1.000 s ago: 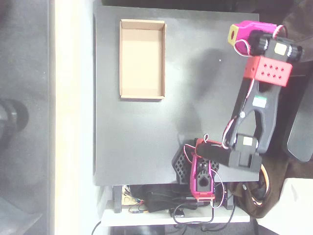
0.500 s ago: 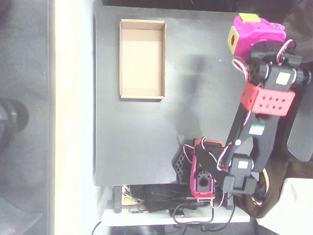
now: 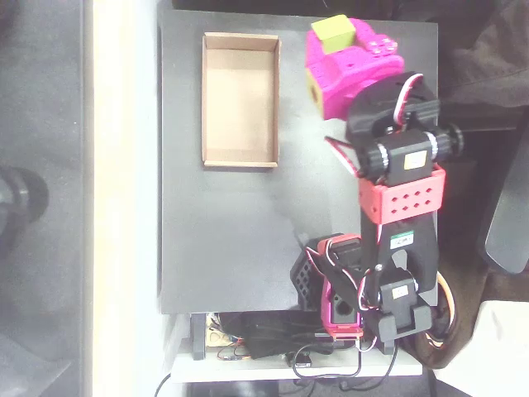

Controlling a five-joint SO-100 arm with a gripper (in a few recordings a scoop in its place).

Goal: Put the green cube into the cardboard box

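Swung leftward since a moment ago, gripper (image 3: 343,41) seemingly clamped on the green cube (image 3: 333,33), now just right of the cardboard box (image 3: 240,99), not yet over it.

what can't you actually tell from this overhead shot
- Gripper: its magenta body hides the fingertips, so open or shut on the green cube is unclear.
- Green cube: its top face and one side show, its other sides are hidden by the gripper.
- Height above the black table: a top-down view cannot tell it.
- Cardboard box: wall height is unreadable from above.
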